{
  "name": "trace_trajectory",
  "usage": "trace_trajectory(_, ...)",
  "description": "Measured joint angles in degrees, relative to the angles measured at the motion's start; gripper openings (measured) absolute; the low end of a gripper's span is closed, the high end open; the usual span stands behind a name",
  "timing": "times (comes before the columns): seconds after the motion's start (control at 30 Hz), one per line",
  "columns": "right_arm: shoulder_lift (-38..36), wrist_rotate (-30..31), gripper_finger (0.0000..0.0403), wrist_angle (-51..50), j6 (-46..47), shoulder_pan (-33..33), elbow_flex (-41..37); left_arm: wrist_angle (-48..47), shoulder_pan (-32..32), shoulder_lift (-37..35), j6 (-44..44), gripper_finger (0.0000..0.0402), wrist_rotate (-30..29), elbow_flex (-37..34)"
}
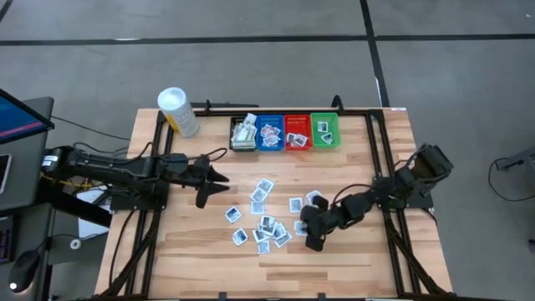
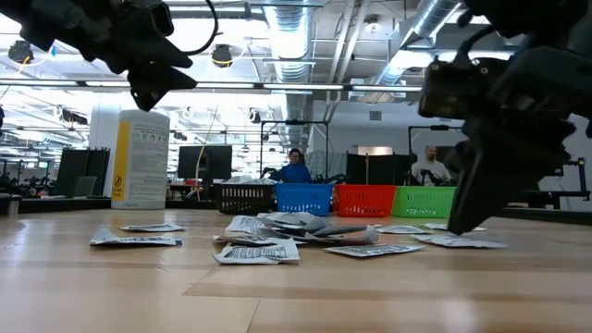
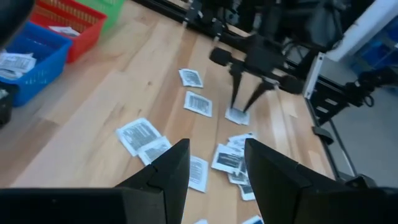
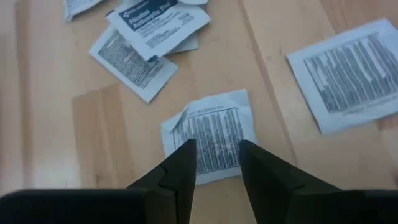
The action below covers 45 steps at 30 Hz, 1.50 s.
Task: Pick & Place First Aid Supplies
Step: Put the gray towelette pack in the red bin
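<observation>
Several small white packets, the first aid supplies [image 1: 266,224], lie flat and scattered on the wooden table's middle. My right gripper [image 4: 214,149] is open and slants down over one crumpled packet [image 4: 211,127], one fingertip over each side of its printed face. The left wrist view shows this gripper [image 3: 244,106] with its tips down at that packet [image 3: 237,116]. My left gripper [image 1: 219,177] hangs open and empty above the table's left part, pointing toward the packets. My right gripper comes at the crumpled packet from above, slanting down, its two fingertips [image 4: 185,155] spread over the packet's near edge [image 4: 214,174]. The packet lies flat on the table. Whether the tips touch it, I cannot tell.
Along the far edge stand a black bin [image 1: 244,134], a blue bin [image 1: 269,132], a red bin [image 1: 298,132] and a green bin [image 1: 325,130], each with packets inside. A white tub [image 1: 177,111] stands at the far left. Bare wood lies near the front edge.
</observation>
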Motion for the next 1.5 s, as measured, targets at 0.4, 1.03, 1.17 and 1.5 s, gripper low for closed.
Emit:
trace_trajectory(0.4, 8.5, 4.0, 0.0118, -17.6, -8.4, 0.7, 13.7, 0.0, 0.0, 0.5, -1.3, 0.0154, -0.5, 0.0)
trace_trajectory(1.03, 4.6, -0.4, 0.0118, -19.8, -10.1, -0.3, 16.3, 0.0, -1.9, 0.6, -1.7, 0.0154, -0.5, 0.0)
trace_trajectory(1.17, -0.3, -0.1, 0.0118, -20.1, -10.2, -0.3, 16.2, 0.0, -1.9, 0.6, -1.7, 0.0154, -0.5, 0.0)
trace_trajectory(1.5, -9.6, 12.9, 0.0118, -30.3, -8.9, -2.5, 16.3, 0.1, -1.9, 0.6, -1.7, 0.0154, -1.0, 0.0)
